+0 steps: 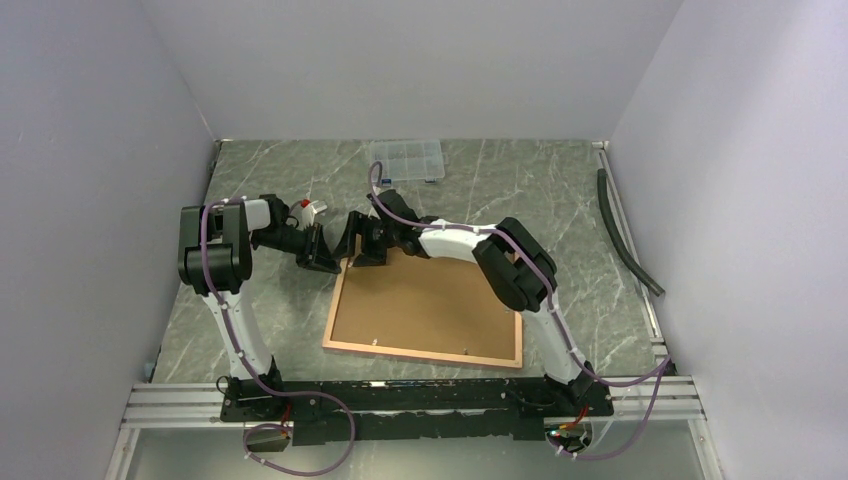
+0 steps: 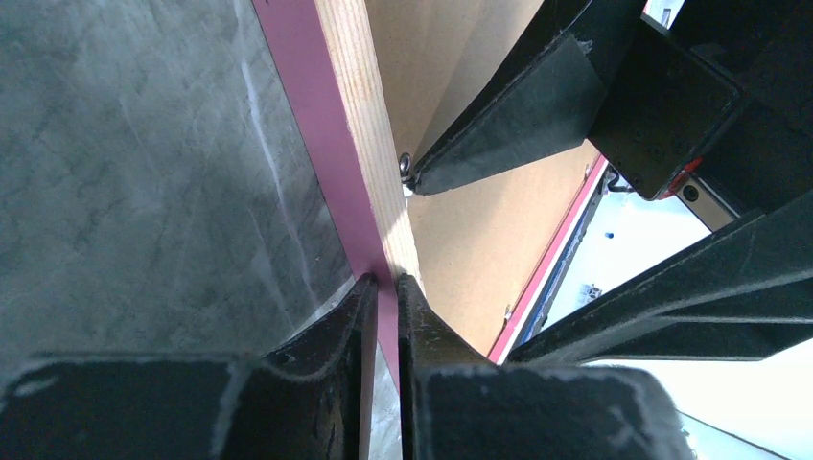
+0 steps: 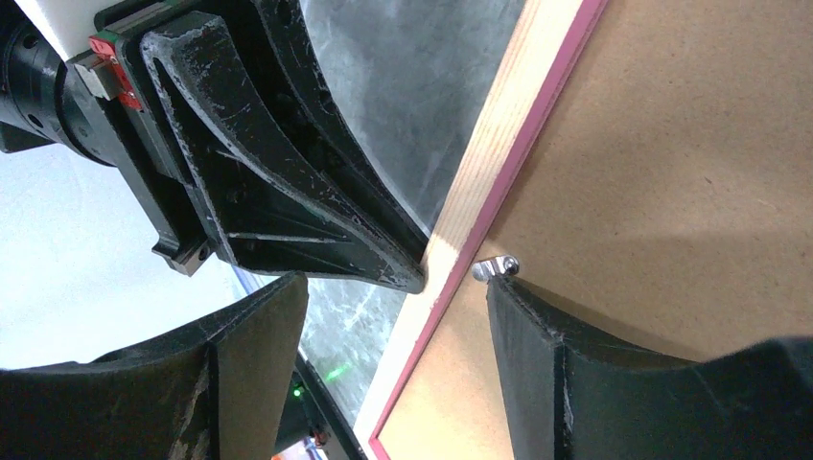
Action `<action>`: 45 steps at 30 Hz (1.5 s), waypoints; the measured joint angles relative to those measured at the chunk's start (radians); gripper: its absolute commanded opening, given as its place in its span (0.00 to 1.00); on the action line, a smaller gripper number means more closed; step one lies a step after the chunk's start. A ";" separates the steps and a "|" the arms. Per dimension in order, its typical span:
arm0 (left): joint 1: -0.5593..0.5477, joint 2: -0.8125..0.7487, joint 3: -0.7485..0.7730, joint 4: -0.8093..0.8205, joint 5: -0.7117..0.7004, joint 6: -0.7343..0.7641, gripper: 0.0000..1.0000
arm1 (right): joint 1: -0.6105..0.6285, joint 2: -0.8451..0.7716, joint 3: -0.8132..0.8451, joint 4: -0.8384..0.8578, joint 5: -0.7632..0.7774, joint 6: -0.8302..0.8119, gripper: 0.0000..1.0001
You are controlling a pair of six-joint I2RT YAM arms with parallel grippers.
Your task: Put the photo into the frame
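Observation:
The frame [image 1: 336, 308] lies back-up on the table, its brown backing board [image 1: 430, 305] filling it. No photo shows in any view. My left gripper [image 1: 328, 262] is shut on the frame's left rail near the far left corner; the left wrist view shows its jaws [image 2: 386, 283] pinching the pink and wood edge [image 2: 336, 144]. My right gripper [image 1: 362, 245] is open over the same corner. In the right wrist view [image 3: 395, 283] one of its fingertips [image 3: 508, 307] sits just below a small metal tab [image 3: 496, 267] on the backing board [image 3: 671, 144].
A small clear plastic compartment box [image 1: 407, 160] stands at the back of the table. A black hose [image 1: 625, 235] and a rail run along the right wall. Grey walls close in on three sides.

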 measured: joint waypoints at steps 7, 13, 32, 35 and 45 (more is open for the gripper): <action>0.000 0.000 0.000 0.000 0.000 -0.001 0.13 | 0.000 0.020 0.026 0.000 -0.021 -0.001 0.71; 0.000 0.000 0.000 0.000 0.000 -0.004 0.13 | 0.001 0.024 0.034 -0.006 -0.024 -0.003 0.71; 0.000 -0.006 0.000 -0.002 -0.006 -0.004 0.12 | 0.001 0.032 0.045 -0.012 -0.028 -0.006 0.71; 0.000 -0.006 0.000 -0.002 -0.006 -0.004 0.12 | 0.002 0.040 0.055 -0.012 -0.037 -0.006 0.71; -0.001 -0.018 0.004 -0.019 -0.024 0.021 0.14 | -0.003 0.023 0.042 -0.009 -0.042 -0.029 0.79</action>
